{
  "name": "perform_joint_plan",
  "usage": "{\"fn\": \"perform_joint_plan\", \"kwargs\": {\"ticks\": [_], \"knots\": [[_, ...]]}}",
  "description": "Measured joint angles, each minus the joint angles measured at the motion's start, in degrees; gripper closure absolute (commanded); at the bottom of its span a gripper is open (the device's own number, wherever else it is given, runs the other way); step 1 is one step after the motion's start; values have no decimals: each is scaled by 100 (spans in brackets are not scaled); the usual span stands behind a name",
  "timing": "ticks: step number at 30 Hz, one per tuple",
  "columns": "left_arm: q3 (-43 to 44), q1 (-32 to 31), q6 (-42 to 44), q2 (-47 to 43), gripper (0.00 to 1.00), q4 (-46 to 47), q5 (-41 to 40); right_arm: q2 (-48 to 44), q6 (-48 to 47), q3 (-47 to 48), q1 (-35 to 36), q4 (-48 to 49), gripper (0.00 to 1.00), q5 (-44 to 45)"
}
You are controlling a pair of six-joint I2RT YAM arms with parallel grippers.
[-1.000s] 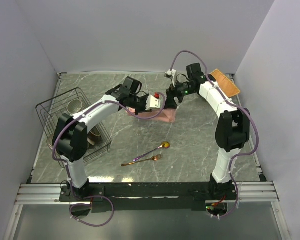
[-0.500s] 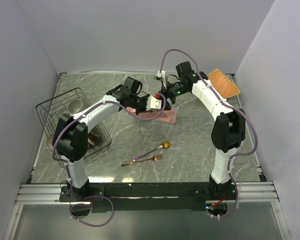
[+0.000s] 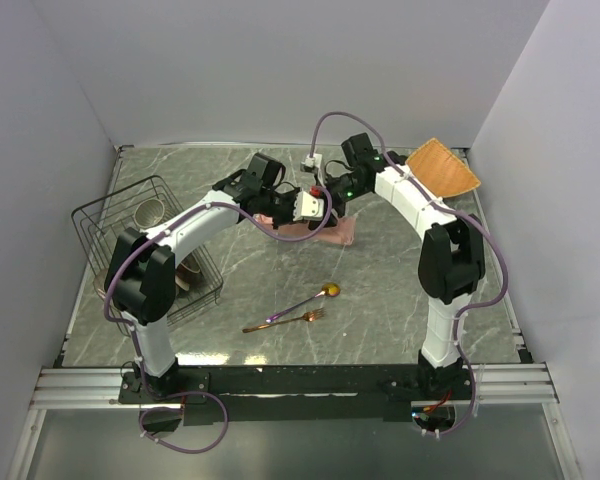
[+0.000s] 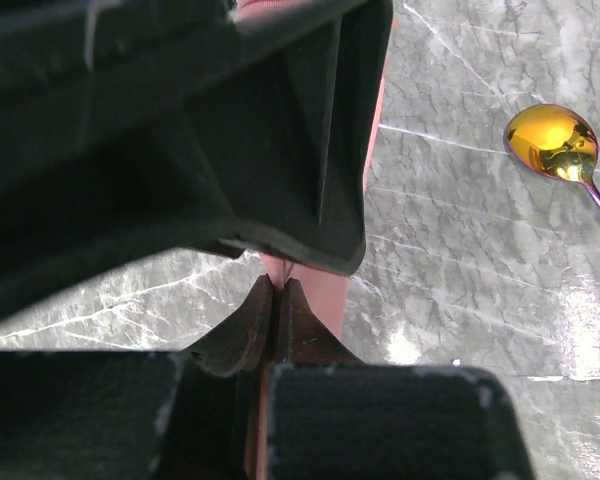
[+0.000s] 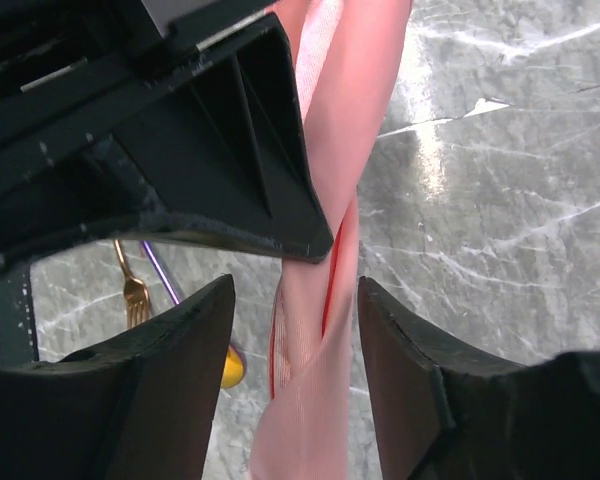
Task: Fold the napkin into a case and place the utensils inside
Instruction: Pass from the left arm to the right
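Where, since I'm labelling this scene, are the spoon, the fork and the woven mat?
spoon (image 4: 551,139), left wrist view, on its gold bowl.
fork (image 3: 315,315), top external view, on its tines.
woven mat (image 3: 444,168), top external view, on its middle.

Soft, even light overhead; wrist views blur up close, glare spotting the table (image 4: 408,348).

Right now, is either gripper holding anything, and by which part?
Left gripper pinches the napkin by a thin fold near its edge. Right gripper is open; cloth passes loose between its jaws.
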Motion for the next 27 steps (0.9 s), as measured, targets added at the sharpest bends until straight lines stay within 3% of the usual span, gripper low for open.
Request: {"fn": "perform_joint_plan", "kwargs": {"ticks": [11,18,22,23,24,27], "knots": [[0,9,-2,0,99,-11,17,0,-15,-46,81,308,55,308],[0,2,-2,0,99,-26,17,0,-9,-131,127,391,56,466],[-9,2,-2,-2,99,-9,-24,0,-11,-131,160,389,79,494],[-9,4,-2,0,99,-2,-48,0,-39,-131,177,385,93,498],[-9,11,-4,-2,99,-2,-79,0,-31,-131,197,378,100,498],[-11,26,-13,-2,99,-39,-101,0,-42,-131,225,380,100,564]]}}
